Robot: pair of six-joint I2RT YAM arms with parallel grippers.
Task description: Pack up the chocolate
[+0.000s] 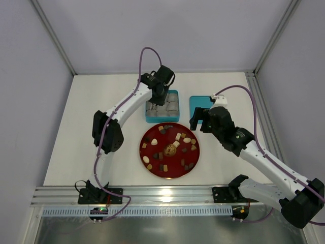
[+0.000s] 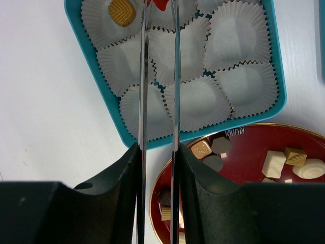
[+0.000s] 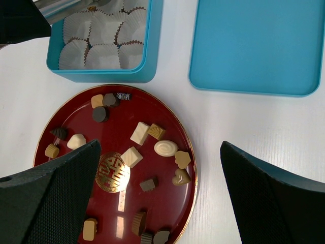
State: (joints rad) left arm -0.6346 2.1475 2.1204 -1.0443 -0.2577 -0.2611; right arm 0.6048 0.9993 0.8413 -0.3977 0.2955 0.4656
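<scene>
The chocolate lies as several small brown, tan and cream pieces on a red plate, also in the right wrist view. A teal box of white paper cups stands behind the plate. My left gripper hangs over the box, its long metal fingers close together with a red chocolate between the tips at the frame's top edge. A tan chocolate sits in a far cup. My right gripper is wide open and empty above the plate's right part.
The box's teal lid lies flat right of the box, also in the right wrist view. The box nearly touches the plate's far rim. Aluminium rails run along the table's near edge.
</scene>
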